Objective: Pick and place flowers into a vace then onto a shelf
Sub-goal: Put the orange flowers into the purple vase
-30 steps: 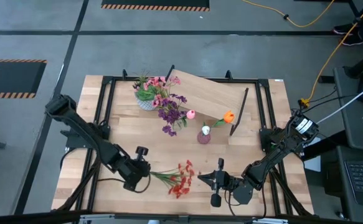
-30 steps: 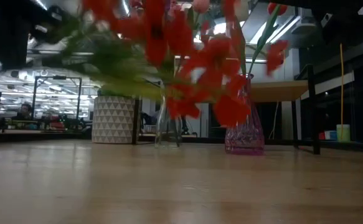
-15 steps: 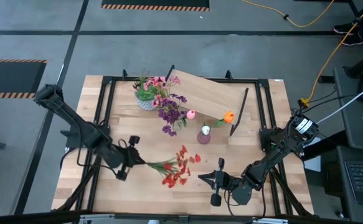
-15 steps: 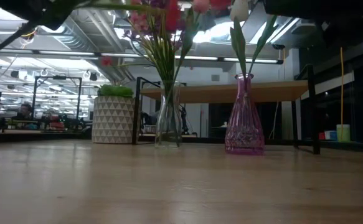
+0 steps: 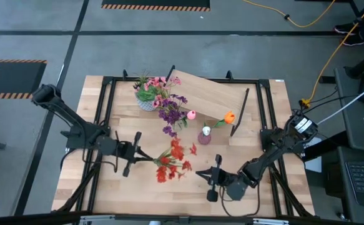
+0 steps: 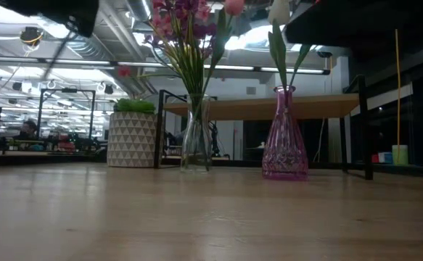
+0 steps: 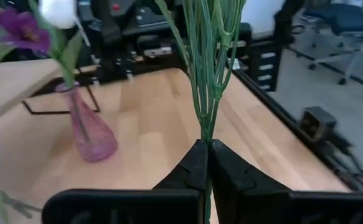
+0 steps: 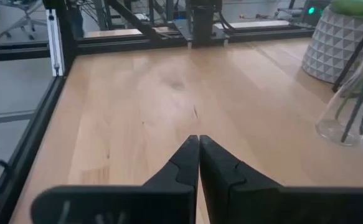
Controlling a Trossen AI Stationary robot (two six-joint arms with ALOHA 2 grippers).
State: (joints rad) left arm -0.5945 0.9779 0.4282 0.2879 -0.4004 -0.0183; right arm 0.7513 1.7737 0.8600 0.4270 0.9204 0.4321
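Above mid-table, left pincer [image 5: 133, 153] clamps the red-orange bunch [image 5: 173, 161]; right pincer [image 5: 209, 177] clenched, no writing legible

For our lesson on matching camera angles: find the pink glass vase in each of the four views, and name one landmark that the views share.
High view: the pink glass vase stands mid-table, just in front of the shelf.
Low view: right of centre, with the shelf behind it.
Left wrist view: beyond the left claw, which is shut on the red flower bunch.
Right wrist view: not in it.
Shared landmark: the white patterned pot, also in the low and right wrist views.
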